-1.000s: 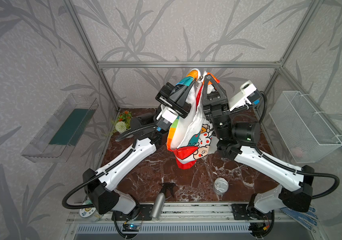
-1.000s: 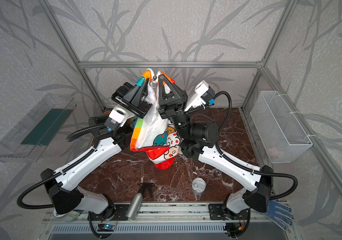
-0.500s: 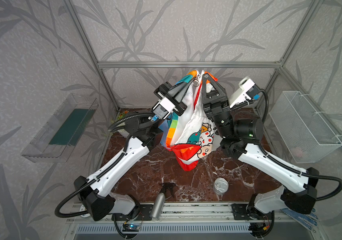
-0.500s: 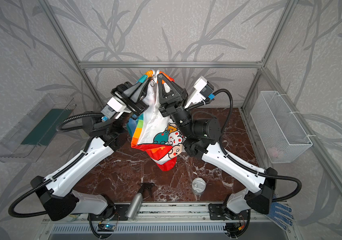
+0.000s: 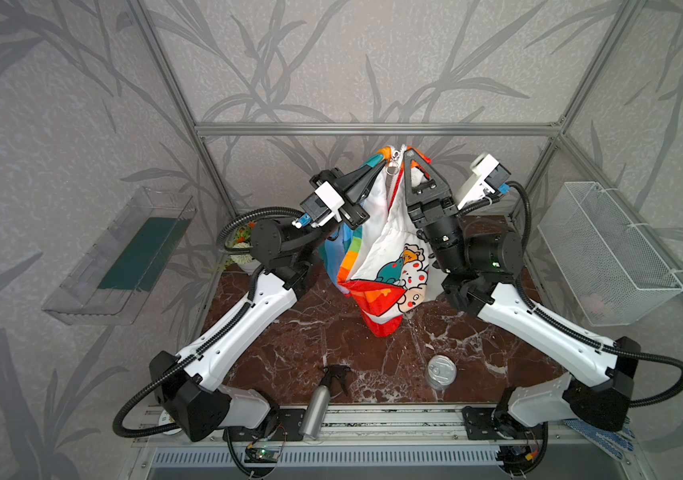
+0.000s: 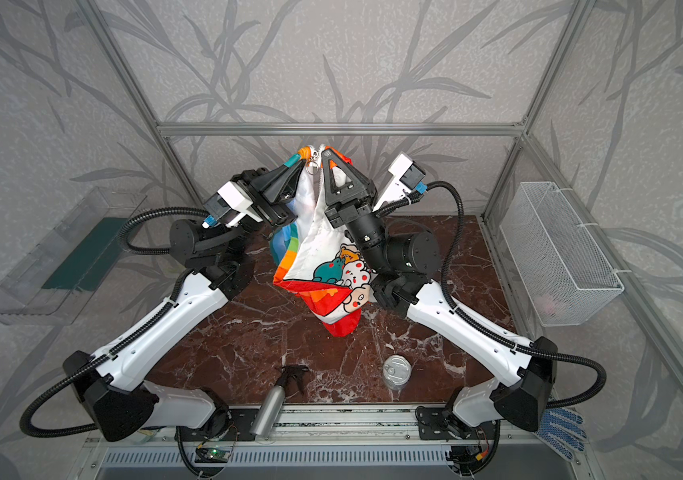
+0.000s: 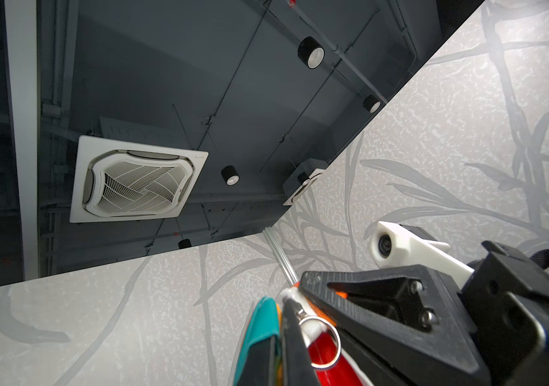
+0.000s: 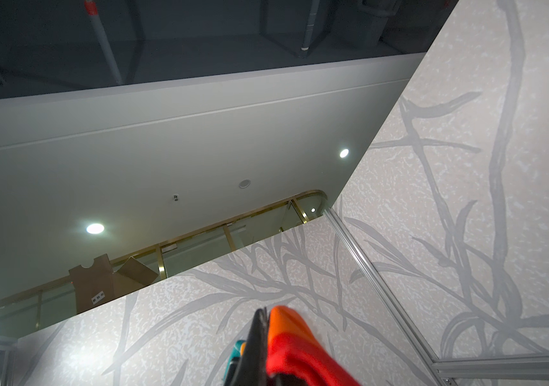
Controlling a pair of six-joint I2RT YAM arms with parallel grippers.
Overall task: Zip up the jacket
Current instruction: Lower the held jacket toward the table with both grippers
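The jacket [image 5: 389, 249] [image 6: 323, 249], rainbow-striped with cartoon animals, white lining and red trim, hangs above the marble table from both grippers, its front gaping below them. My left gripper [image 5: 384, 161] [image 6: 299, 161] is shut on the teal and orange edge at the top. Close beside it my right gripper [image 5: 408, 154] [image 6: 327, 153] is shut on the orange-red edge. The zipper's ring pull [image 5: 392, 168] [image 7: 320, 341] dangles between them. In the left wrist view teal fabric sits between the left gripper [image 7: 280, 320] fingers. In the right wrist view the right gripper [image 8: 264, 320] pinches orange-red cloth [image 8: 286, 347].
A spray bottle [image 5: 321, 401] and a tin can [image 5: 441, 371] lie near the table's front edge. A wire basket [image 5: 605, 253] hangs on the right wall, a clear tray [image 5: 124, 253] on the left. A small plant [image 5: 242, 245] stands back left. A blue dotted glove [image 5: 605, 436] lies front right.
The left arm's wrist has swung out to the left and lower while its fingertips stayed at the jacket's top. The right arm shifted slightly right. The jacket still hangs from both.
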